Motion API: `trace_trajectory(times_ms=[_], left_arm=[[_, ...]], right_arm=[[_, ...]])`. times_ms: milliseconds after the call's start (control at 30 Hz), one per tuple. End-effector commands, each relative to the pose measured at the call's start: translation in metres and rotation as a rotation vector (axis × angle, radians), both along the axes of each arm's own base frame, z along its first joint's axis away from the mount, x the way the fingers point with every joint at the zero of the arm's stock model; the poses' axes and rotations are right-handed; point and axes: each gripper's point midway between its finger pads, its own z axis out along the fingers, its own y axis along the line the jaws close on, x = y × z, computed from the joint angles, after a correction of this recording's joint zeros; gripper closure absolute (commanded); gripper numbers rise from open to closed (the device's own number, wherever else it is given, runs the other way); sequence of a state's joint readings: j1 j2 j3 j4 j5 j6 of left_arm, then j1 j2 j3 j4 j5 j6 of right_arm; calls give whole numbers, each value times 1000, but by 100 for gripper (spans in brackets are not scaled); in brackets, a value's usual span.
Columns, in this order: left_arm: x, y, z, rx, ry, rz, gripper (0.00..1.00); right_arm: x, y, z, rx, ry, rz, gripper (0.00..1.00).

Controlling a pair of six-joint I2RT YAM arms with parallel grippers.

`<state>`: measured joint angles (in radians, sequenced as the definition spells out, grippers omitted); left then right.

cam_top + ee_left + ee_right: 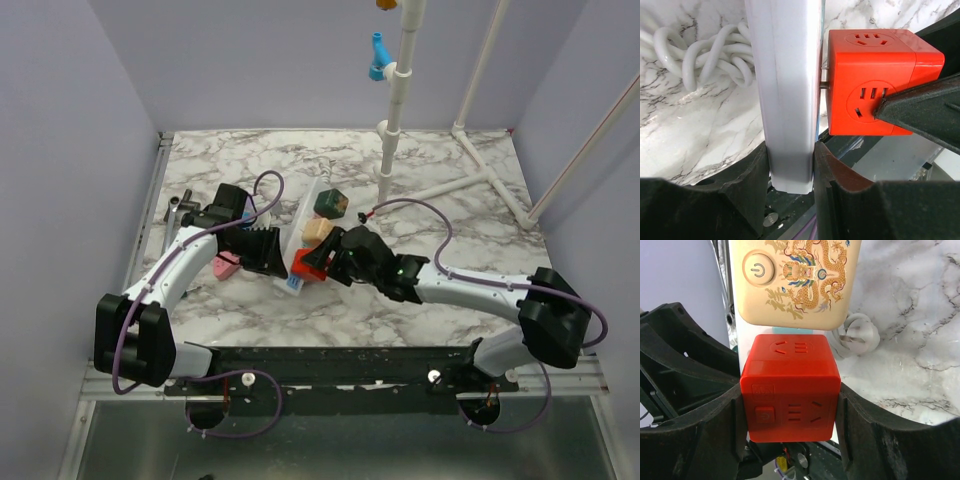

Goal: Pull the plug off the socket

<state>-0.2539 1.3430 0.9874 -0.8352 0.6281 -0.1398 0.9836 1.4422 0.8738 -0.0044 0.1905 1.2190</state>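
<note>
The long white power strip [308,222] is held up tilted above the middle of the table. My left gripper [268,252] is shut on its near end; in the left wrist view the white strip [790,90] sits tight between the fingers of that gripper [790,162]. A red cube plug [308,262] sticks out of the strip's side. My right gripper [326,260] is shut on it. In the right wrist view the red cube [790,395] fills the gripper [790,407]. In the left wrist view the cube [875,80] stands slightly off the strip, with metal prongs [824,85] showing in the gap.
A beige dragon-printed adapter [795,282] and a dark green cube [330,203] sit further along the strip. The coiled white cord [705,55] lies beside it. A pink object [228,265] and a metal tool [180,208] lie to the left. A white pipe frame [395,120] stands behind.
</note>
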Motion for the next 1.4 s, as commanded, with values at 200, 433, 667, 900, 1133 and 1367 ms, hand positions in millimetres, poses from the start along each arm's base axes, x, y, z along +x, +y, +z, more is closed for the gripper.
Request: trace_trajectory(times_ms=[200, 433, 667, 900, 1133, 1367], left_arm=[[38, 54, 1, 300, -209, 68, 100], [34, 51, 5, 299, -231, 31, 100], [33, 47, 4, 285, -233, 6, 100], [37, 31, 14, 203, -192, 30, 100], [48, 23, 26, 190, -204, 47, 100], [81, 45, 35, 315, -344, 154, 100]], right_arm=[[32, 34, -5, -31, -29, 37, 57], [46, 60, -8, -49, -19, 68, 27], [42, 76, -35, -37, 53, 103, 20], [36, 98, -40, 68, 106, 144, 14], [38, 104, -35, 104, 117, 146, 33], [34, 85, -18, 117, 142, 102, 79]])
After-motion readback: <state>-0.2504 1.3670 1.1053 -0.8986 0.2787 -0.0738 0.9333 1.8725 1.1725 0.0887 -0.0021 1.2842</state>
